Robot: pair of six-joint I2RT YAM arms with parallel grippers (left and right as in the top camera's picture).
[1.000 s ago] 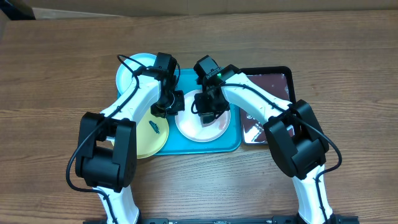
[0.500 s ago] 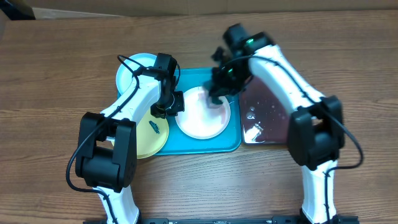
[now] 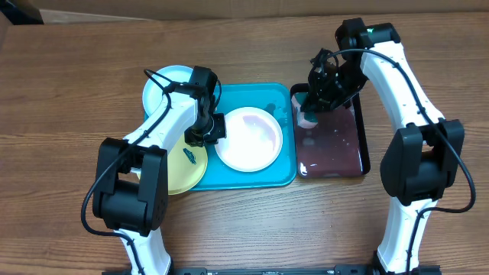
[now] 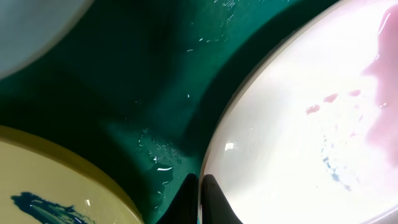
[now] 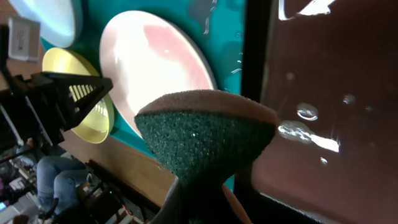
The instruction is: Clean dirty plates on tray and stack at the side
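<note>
Overhead: sponge (image 3: 306, 119) is clamped by right gripper (image 3: 312, 111) over black tray (image 3: 364, 149), white plate (image 3: 252, 145) pinched by left gripper (image 3: 208, 133). Drips could get flung onto it if swung fast.

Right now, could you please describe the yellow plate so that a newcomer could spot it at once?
Find the big turquoise tray in the middle of the table. At its near-left corner, overlapping the edge, lies the yellow plate. Unlike the white plate and pale blue plate, it alone shows a dark blue smear.
</note>
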